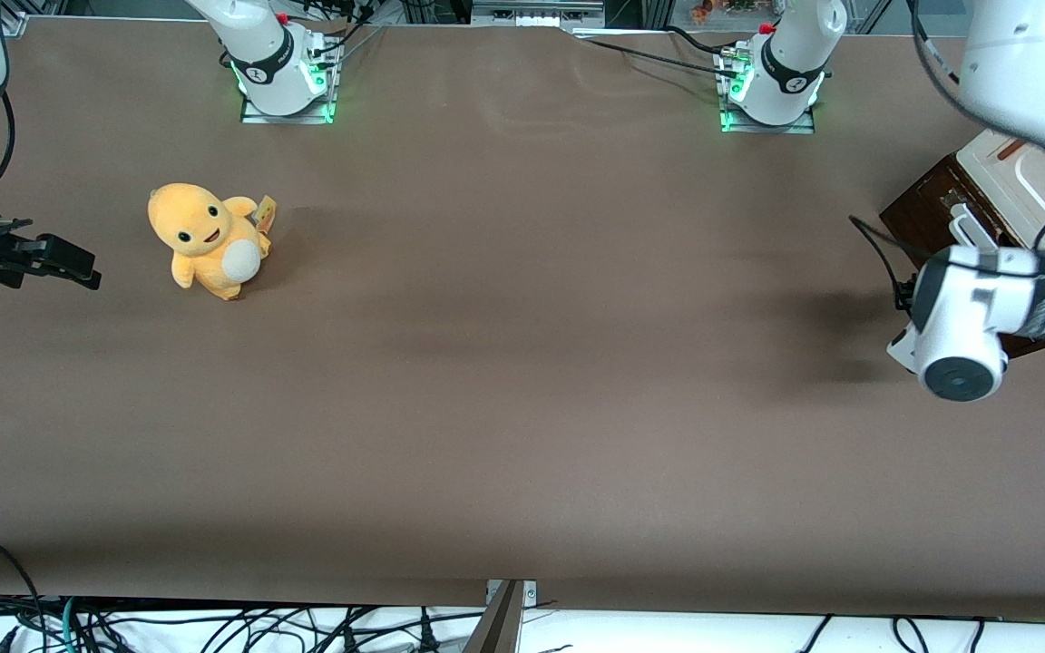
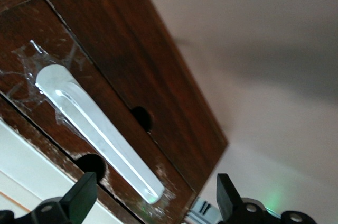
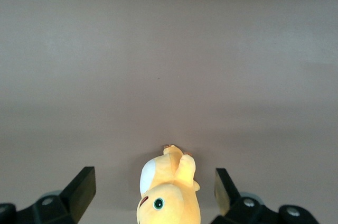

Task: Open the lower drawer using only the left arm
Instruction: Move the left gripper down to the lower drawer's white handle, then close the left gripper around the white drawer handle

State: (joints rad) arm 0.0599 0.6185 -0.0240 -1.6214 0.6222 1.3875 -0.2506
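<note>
White bar handle (image 2: 100, 134) sits before the parted, empty end effector (image 2: 153, 203); approach step—next, close on it and pull the lower drawer (image 2: 121, 92).

the lower drawer (image 2: 127, 123) is dark brown wood with a white bar handle (image 2: 97, 131). it looks shut. the left arm (image 1: 1021, 172) leans over it, with its gripper (image 2: 153, 203) spread wide just in front of the handle.
</note>
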